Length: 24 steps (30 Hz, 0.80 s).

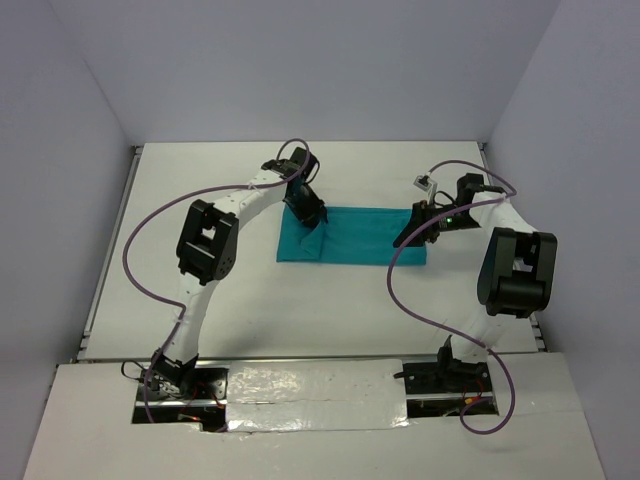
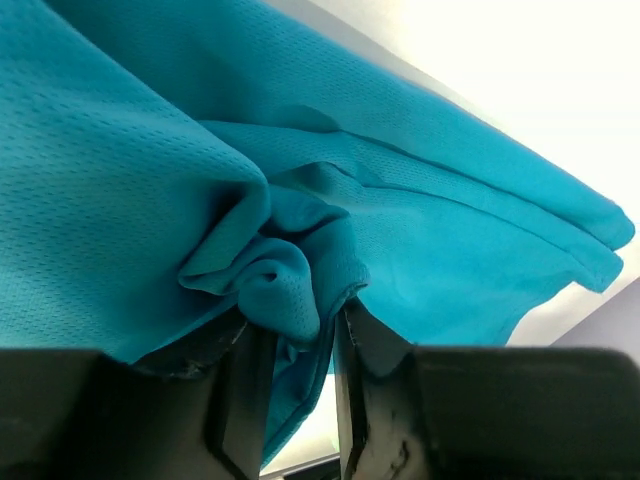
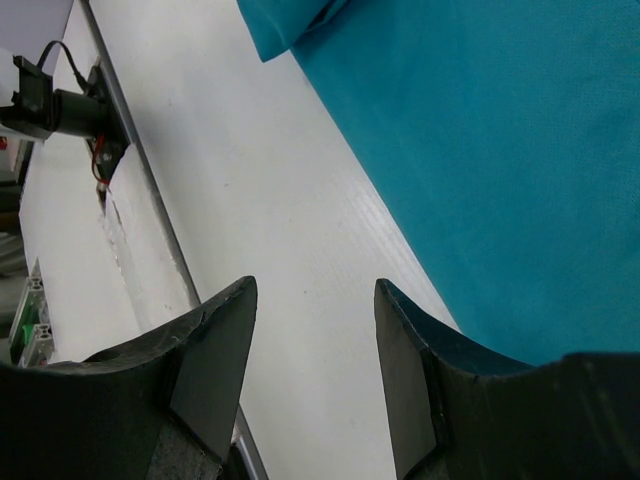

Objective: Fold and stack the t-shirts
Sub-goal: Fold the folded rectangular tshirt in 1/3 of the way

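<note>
T-shirt [image 1: 365, 235] lies on worktop [image 1: 200, 180], between both grippers. Left gripper [image 2: 300, 335]: fingers a bit apart, bunch of shirt cloth between them, cannot tell if squeezed tight or loose. Right gripper [image 3: 313, 300]: open, nothing inside, bare worktop under gap, shirt edge just beside one finger.

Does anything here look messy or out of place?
Yes: the shirt lies flat and neat, except at its left end, where cloth is crumpled into a wad between the left jaws.
</note>
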Motion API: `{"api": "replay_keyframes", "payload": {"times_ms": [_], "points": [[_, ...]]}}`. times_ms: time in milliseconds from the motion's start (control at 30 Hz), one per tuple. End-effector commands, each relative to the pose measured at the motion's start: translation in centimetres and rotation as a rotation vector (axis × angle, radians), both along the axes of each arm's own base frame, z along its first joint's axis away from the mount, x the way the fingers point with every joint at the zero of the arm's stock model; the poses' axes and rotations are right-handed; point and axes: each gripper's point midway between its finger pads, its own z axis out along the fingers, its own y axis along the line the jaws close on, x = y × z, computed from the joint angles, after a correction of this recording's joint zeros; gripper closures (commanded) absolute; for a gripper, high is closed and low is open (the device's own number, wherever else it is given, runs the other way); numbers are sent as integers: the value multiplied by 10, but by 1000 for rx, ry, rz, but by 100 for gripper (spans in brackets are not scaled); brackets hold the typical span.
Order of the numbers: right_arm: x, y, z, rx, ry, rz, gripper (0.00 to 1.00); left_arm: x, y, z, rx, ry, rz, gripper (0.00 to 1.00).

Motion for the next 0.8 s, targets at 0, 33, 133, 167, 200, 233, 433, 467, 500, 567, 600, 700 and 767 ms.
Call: {"api": "replay_keyframes", "payload": {"times_ms": [0, 33, 133, 167, 200, 233, 433, 467, 500, 567, 600, 700, 767], "points": [[-2, 1, 7, 20, -26, 6, 42, 7, -11, 14, -50, -25, 2, 60], [-2, 1, 6, 19, -26, 8, 42, 8, -13, 18, -56, -32, 0, 49], [-2, 1, 7, 18, -29, 7, 42, 9, -14, 26, -74, -44, 1, 47], [-2, 0, 6, 17, -25, 7, 42, 10, -15, 29, -80, -51, -2, 46], [-3, 1, 6, 17, -25, 7, 42, 10, -16, 34, -89, -58, -3, 46], [-3, 1, 6, 19, -25, 9, 42, 12, -18, 39, -101, -67, -3, 45], [-5, 1, 6, 16, -25, 14, 42, 26, -32, 94, -197, -193, -60, 1], [-5, 0, 6, 13, -27, 15, 42, 27, -34, 108, -219, -224, -70, 0], [-4, 0, 6, 8, -35, 16, 42, 30, -39, 121, -245, -262, -93, 0], [-4, -1, 7, 0, -37, 17, 42, 30, -44, 146, -294, -317, -128, 0], [-4, -1, 7, -4, -39, 18, 42, 30, -45, 153, -304, -334, -138, 0], [-3, 1, 8, -24, -54, 21, 42, 27, -42, 180, -315, -414, -194, 1], [-6, 10, 10, -49, -73, 52, 42, 25, -26, 193, -250, -473, -211, 2]]}}
